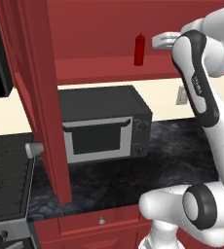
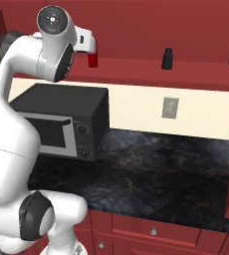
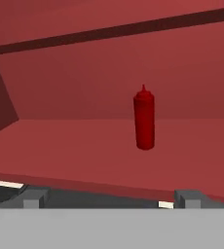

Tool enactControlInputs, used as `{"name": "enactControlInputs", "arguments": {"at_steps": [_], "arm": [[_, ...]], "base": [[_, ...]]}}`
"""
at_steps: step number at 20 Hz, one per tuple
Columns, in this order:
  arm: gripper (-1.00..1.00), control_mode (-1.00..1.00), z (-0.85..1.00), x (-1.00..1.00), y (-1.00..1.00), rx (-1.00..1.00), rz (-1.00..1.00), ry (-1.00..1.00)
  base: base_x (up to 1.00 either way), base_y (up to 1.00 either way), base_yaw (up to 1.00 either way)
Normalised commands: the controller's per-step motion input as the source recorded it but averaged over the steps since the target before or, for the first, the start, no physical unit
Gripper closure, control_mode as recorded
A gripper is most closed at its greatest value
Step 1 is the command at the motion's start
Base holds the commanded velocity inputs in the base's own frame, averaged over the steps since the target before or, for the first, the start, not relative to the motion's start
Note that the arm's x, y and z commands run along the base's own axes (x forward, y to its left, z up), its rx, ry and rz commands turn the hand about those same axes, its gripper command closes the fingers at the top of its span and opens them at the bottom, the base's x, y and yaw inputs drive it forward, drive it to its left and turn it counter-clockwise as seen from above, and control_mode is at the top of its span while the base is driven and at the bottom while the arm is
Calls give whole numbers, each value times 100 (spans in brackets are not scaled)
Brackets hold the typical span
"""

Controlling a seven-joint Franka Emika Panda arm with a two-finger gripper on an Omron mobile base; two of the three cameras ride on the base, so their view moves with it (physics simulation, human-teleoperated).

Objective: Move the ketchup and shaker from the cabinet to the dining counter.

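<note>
Cabinet (image 3: pixel 60 87): wide open straight ahead of the gripper, red back wall facing it, one side wall off to its left in the hand view.
Shelf (image 3: pixel 75 146): flat red floor of the cabinet, running ahead of and below the gripper; its front edge sits just past the fingertips, and plenty of bare shelf lies on both sides of the bottle.
Open door (image 1: pixel 41 97): tall red panel standing edge-on, far off to the gripper's left in the left base view, well clear of the hand.
Counter (image 2: pixel 151 169): black marbled top well below the gripper, mostly bare under the shelf.
Microwave (image 1: pixel 102 124): dark box with a silver front, down below and to the left of the gripper, sitting on the counter under the shelf.
Gripper (image 3: pixel 111 199): fingers spread wide apart, nothing between them; it hangs level with the shelf, just outside the front edge.
Ketchup (image 3: pixel 144 121): upright on the shelf, dead ahead and a touch right of the gripper's centre line, set about midway between the front edge and the rear wall, apart from the fingers.
Shaker (image 2: pixel 167 59): small dark cylinder upright on the same shelf, well off to the gripper's right in the right base view, apart from the ketchup.
Wall outlet (image 2: pixel 170 107): grey plate on the cream wall, below the shelf and to the gripper's right.
In the way: nothing stands between the fingertips (image 3: pixel 32 198) and the bottle.
</note>
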Motion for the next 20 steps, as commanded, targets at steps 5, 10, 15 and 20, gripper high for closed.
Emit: {"name": "enactControlInputs", "arguments": {"at_steps": [5,10,15,20], "arm": [[-100,-100,-6,52,0,0,0,-5],[-100,-100,0,45,0,0,0,1],[-100,-100,0,38,0,0,0,7],[-100,-100,0,40,0,0,0,11]], "base": [[0,0,0],[0,0,0],[0,0,0],[0,0,0]]}}
